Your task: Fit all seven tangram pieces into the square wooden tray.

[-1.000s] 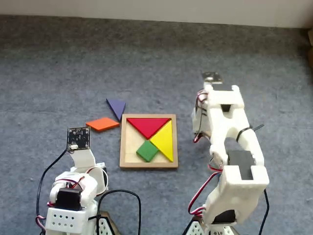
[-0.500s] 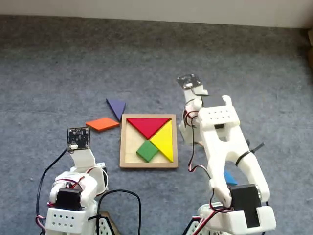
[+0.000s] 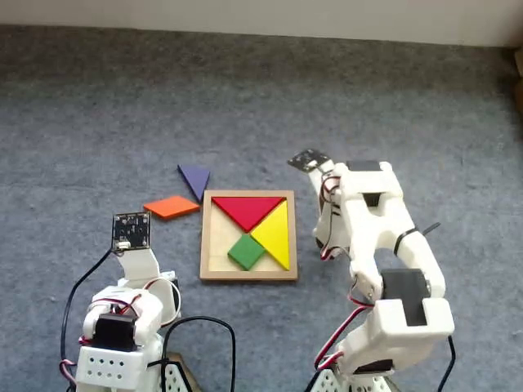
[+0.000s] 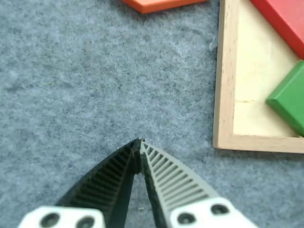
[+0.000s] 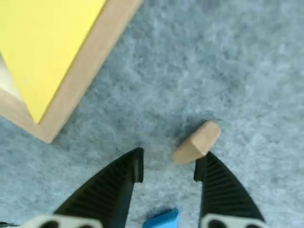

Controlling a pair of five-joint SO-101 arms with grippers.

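Right gripper (image 5: pixel 169 165) is spread wide just right of the tray (image 5: pixel 81 71) — the tan piece (image 5: pixel 197 142) should be centred between the 2 jaws before closing. Left gripper (image 4: pixel 138 147) is pinched shut, empty.

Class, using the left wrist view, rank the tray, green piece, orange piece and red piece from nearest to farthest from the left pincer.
1. Tray, its corner just beside the left pincer.
2. Green piece, inside the tray, and orange piece, on the carpet ahead: too close to call.
3. Red piece, at the tray's far end.
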